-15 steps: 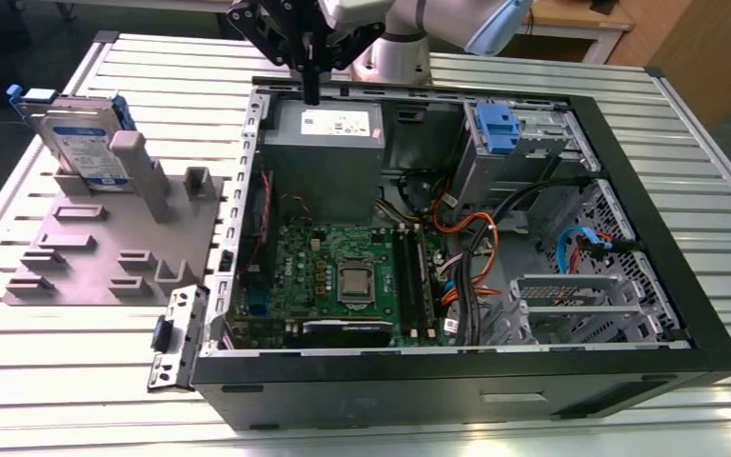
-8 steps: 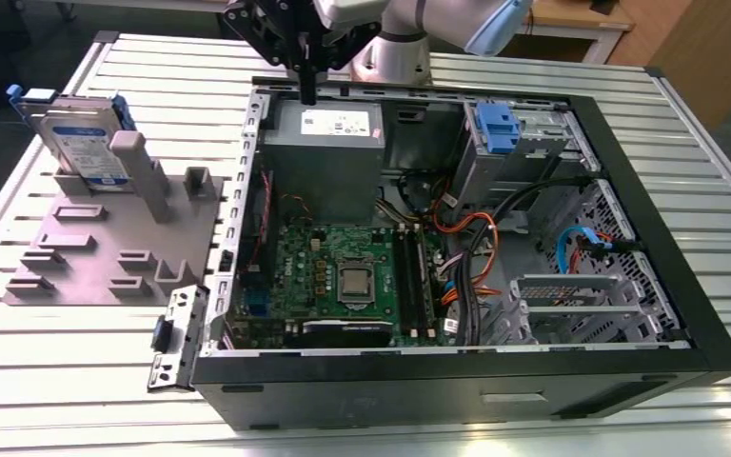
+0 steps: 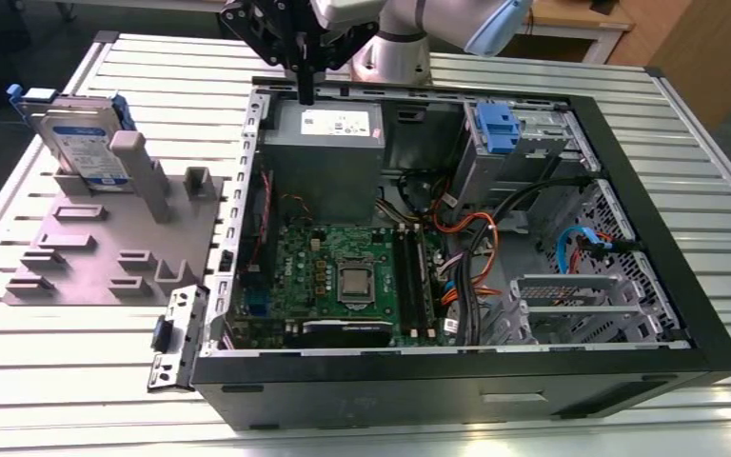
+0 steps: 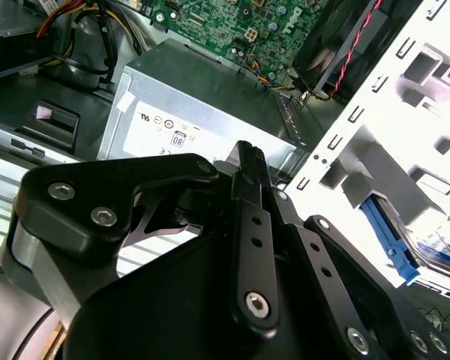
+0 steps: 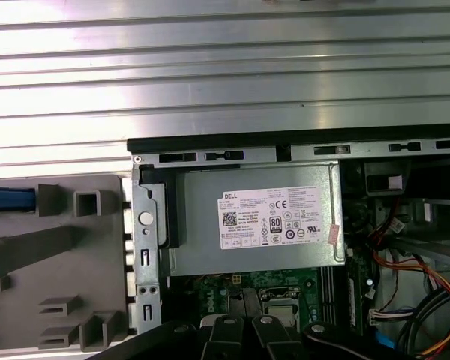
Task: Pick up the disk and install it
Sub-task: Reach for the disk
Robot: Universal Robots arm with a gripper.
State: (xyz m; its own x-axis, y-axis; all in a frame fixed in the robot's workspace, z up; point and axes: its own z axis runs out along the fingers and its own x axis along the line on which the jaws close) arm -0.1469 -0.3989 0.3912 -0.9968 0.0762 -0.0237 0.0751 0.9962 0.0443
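1. While the gripper (image 3: 305, 97) hangs over the far edge of the open computer case (image 3: 708, 333), above the grey power box (image 3: 327, 133), its fingers are pressed together and hold nothing.
2. The disk (image 3: 83, 133) stands upright in a grey holder (image 3: 99, 248) near the table's (image 3: 61, 381) far corner, on the exterior view's left.

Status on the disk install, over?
Gripper over the power supply, jaws shut, empty. Disk upright in the grey fixture outside the case, ungripped. Nothing seen blocking the disk.
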